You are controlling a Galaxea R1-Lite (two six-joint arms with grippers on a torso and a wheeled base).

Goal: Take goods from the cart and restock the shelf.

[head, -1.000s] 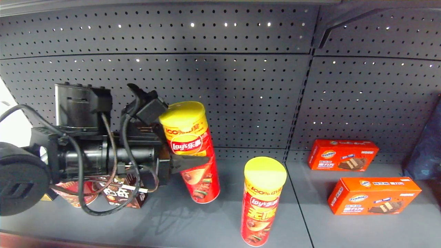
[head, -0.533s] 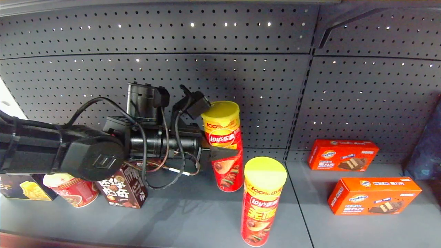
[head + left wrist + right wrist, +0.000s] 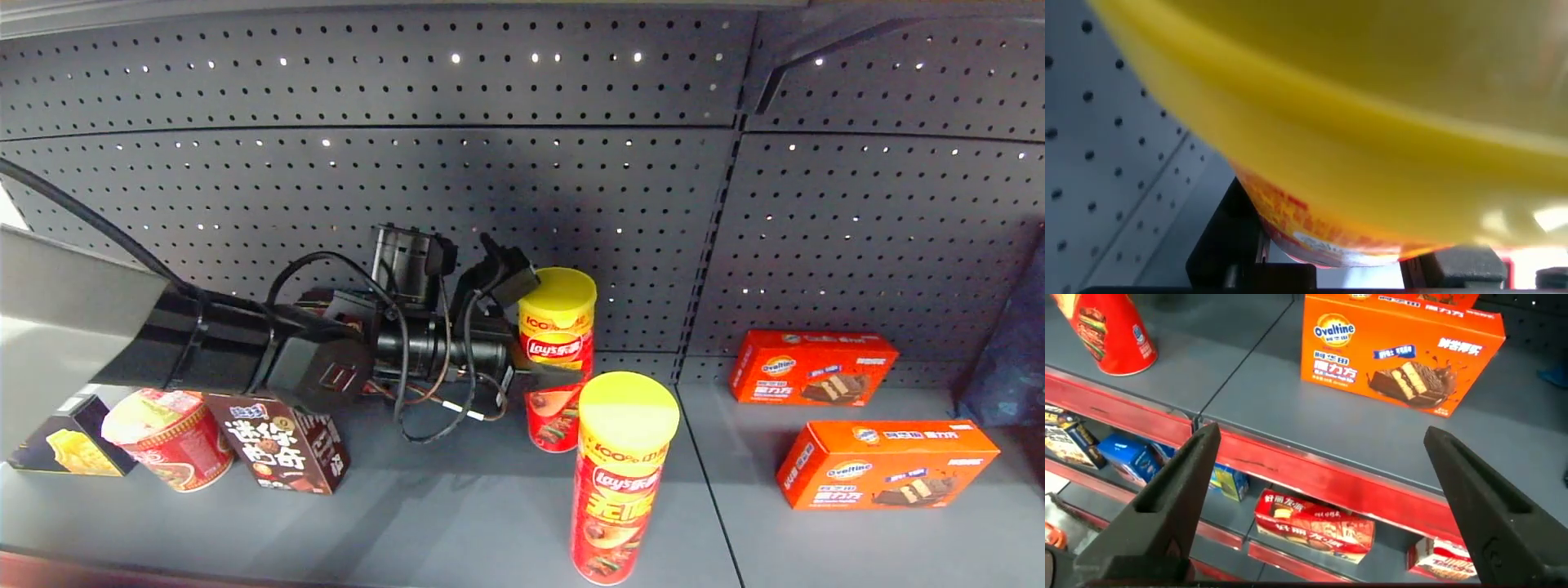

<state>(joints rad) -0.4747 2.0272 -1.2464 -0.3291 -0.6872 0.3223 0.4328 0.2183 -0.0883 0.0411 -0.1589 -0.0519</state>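
Yellow-lidded chip can point(image 3: 558, 331), clamped firmly in the left gripper point(image 3: 555, 376), has travelled rightward and deeper, nearly shelved behind 1 standing can point(image 3: 618, 482).

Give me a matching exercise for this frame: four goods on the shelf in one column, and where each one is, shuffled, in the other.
Things:
1. back can
2. front can
3. cup
4. nearer orange box

Places:
A. standing free near the front edge of the shelf
B. gripped by the left end effector
C. lying on the shelf's right section
D. between a black box and a brown box, at the left

Pairs: 1-B, 2-A, 3-D, 4-C
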